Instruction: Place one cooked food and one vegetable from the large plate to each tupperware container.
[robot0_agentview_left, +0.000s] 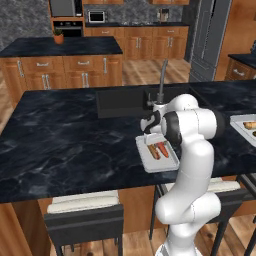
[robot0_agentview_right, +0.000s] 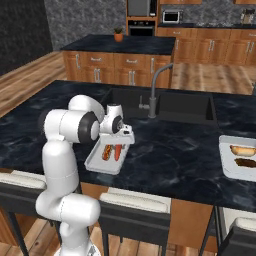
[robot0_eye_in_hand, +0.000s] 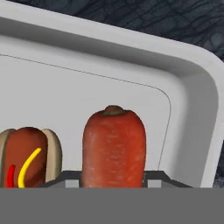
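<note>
**Inspector A:** Near tray (robot0_agentview_left: 150, 161) sits on the dark marbled bench (robot0_agentview_left: 65, 145), close to the front edge, directly in front of the arm. Contents?

**Inspector B:** Two items, side by side and lengthwise: a hot dog (robot0_agentview_left: 153, 151) in a bun with red and yellow stripes, and a carrot (robot0_agentview_left: 163, 149). In the hand view the carrot (robot0_eye_in_hand: 113, 146) is just beside the hot dog (robot0_eye_in_hand: 27, 157), a narrow gap between them, both lying on the tray floor near a rounded corner of the rim (robot0_eye_in_hand: 192, 78).

**Inspector A:** Position of the gripper (robot0_agentview_right: 119, 141)?

**Inspector B:** Low over the far end of that tray, pointing down. The hand view looks straight along the carrot, whose stem end faces away from the camera.

**Inspector A:** State of the fingers?

**Inspector B:** Cannot tell. The carrot stands between the two dark tips at the bottom of the hand view, but whether they press on it or stand just off it is not resolvable.

**Inspector A:** Second tray?

**Inspector B:** Second tray (robot0_agentview_right: 226, 160) lies well apart, at the right of the bench. It carries another hot dog (robot0_agentview_right: 243, 150) and a dark brown piece of food (robot0_agentview_right: 245, 163)

**Inspector A:** Other fixtures?

**Inspector B:** Sunken dark sink (robot0_agentview_right: 175, 106) with a grey faucet (robot0_agentview_right: 154, 92) behind the near tray
</note>
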